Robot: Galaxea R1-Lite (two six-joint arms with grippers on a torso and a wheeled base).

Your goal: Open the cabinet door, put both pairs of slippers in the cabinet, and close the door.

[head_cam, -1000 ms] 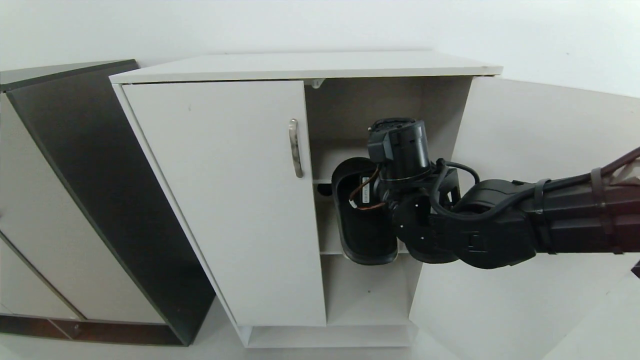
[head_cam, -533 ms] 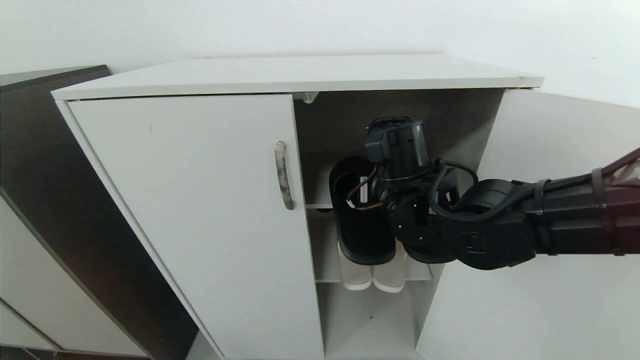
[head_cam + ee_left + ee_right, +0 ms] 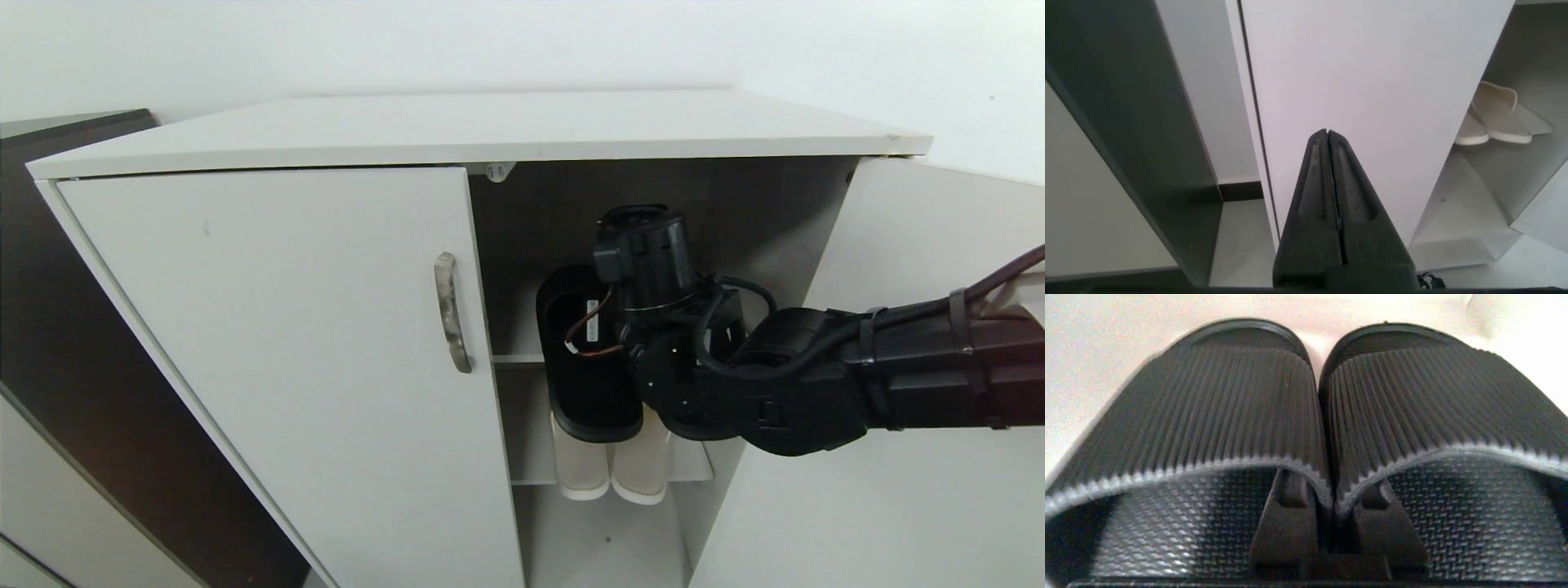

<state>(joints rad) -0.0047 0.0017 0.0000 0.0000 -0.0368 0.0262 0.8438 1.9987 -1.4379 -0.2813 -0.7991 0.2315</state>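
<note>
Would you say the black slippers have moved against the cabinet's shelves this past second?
Yes. The black slippers moved closer to the shelves, staying at about the same height.

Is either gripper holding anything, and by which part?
The right gripper holds the pair of black slippers, pinching their touching inner sides under the straps. The left gripper is shut on nothing.

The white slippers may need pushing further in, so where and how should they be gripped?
I'd pinch the two adjoining inner edges at the near ends, coming straight in from the open front. The white slippers lie side by side on the lower shelf, near ends jutting past its front edge, so those ends are free to clamp.
</note>
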